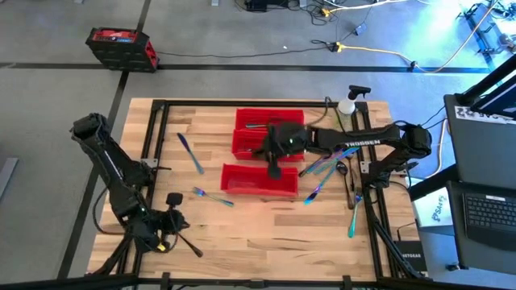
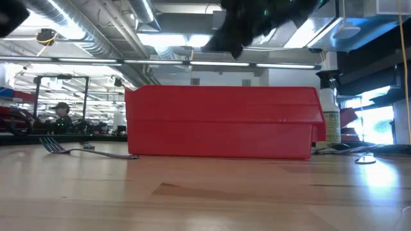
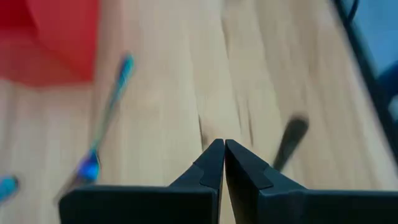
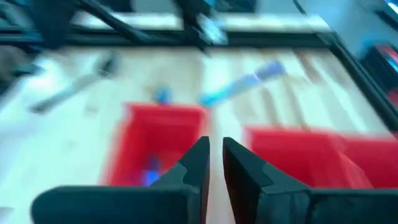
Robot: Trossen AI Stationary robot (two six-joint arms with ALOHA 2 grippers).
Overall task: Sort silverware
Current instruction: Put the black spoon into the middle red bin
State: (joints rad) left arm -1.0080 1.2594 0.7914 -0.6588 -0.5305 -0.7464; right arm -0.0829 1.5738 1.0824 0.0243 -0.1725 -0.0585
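Note:
Silverware lies about the wooden table: a blue knife (image 1: 191,153), a fork (image 1: 211,196), a pile (image 1: 326,165) at the right and a dark piece (image 1: 190,242) near the front. Three red bins stand mid-table, two far ones (image 1: 270,133) and the near one (image 1: 258,179). My right gripper (image 1: 274,167) hovers above the bins, its fingers (image 4: 214,149) a narrow gap apart with nothing between them. A blue piece (image 4: 152,167) lies in the near bin (image 4: 161,143). My left gripper (image 3: 224,148) is shut and empty above the near left of the table (image 1: 173,225), between a blue piece (image 3: 109,118) and the dark one (image 3: 289,140).
A clear spray bottle (image 1: 348,103) stands at the far right behind the pile. One more blue piece (image 1: 355,217) lies near the table's right edge. A black frame rail (image 1: 367,201) runs along that side. Bare wood lies along the front between the arms.

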